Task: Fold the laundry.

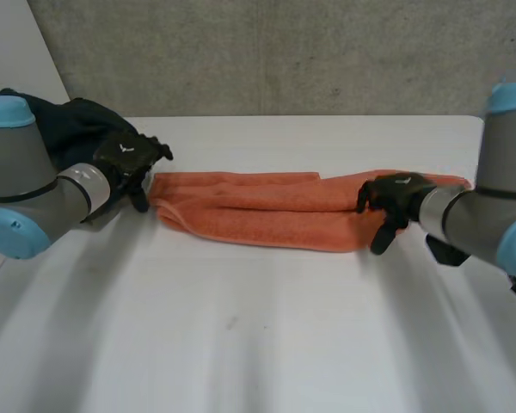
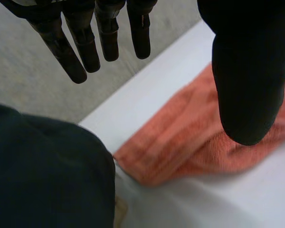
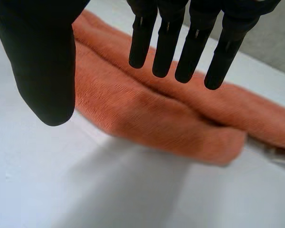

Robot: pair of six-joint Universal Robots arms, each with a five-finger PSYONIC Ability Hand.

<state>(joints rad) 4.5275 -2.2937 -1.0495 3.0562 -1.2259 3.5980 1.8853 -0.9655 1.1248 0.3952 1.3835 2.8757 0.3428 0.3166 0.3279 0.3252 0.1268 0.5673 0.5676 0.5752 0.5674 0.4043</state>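
Folded orange towel (image 1: 258, 212) mid-frame, left hand (image 1: 127, 160) at its left end, right hand (image 1: 394, 198) at right end, both straight-fingered, empty

The towel (image 1: 258, 211) lies across the desk (image 1: 241, 344); the left hand (image 1: 129, 163) beside its left end, the right hand (image 1: 396, 198) at its right end, a cloth heap (image 1: 64, 125) behind the left hand.

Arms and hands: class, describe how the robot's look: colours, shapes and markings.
The left arm and right arm are grey tubes with light-blue caps. The left hand and right hand are black, with slim rod-like fingers, a thick rounded thumb and a small white mark on the back.
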